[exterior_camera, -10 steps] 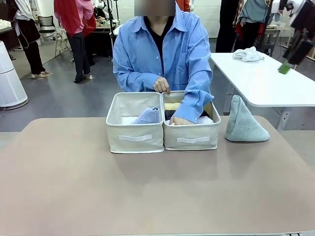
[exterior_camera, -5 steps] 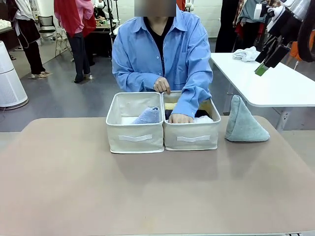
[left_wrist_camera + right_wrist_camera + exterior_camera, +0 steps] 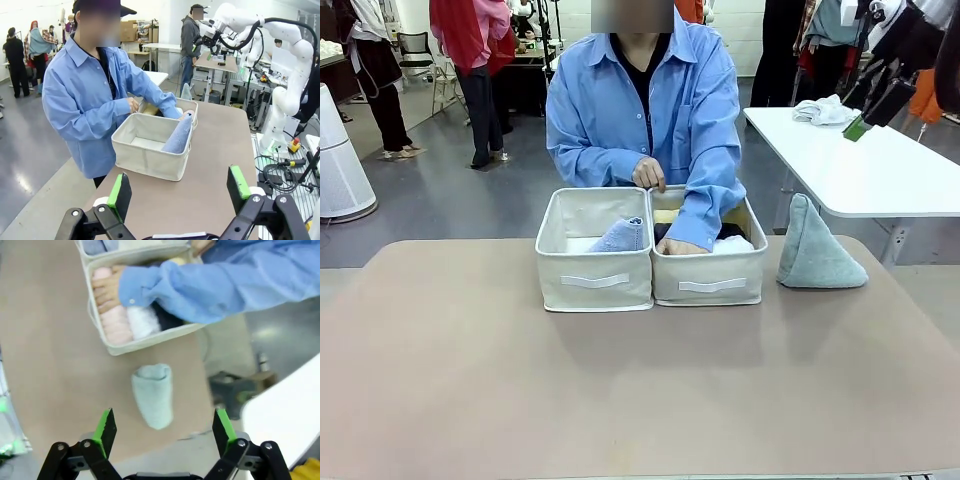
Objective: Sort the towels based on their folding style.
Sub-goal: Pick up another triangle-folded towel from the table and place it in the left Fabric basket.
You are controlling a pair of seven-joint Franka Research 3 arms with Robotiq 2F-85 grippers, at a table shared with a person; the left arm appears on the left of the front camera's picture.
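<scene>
Table (image 3: 470, 400) bearing two cream boxes (image 3: 605, 292) side by side; person (image 3: 640, 110) behind them, one hand (image 3: 678, 245) in the right box, apparently settling the rolled towels (image 3: 116, 324) grouped there. Cones: light blue towel (image 3: 620, 237) leaning in the left box; grey-green towel (image 3: 815, 250) upright just right of the boxes, unsorted. Left gripper (image 3: 177, 192) and right gripper (image 3: 164, 432) empty, fingers spread wide, the right above that cone; no legible lettering.
</scene>
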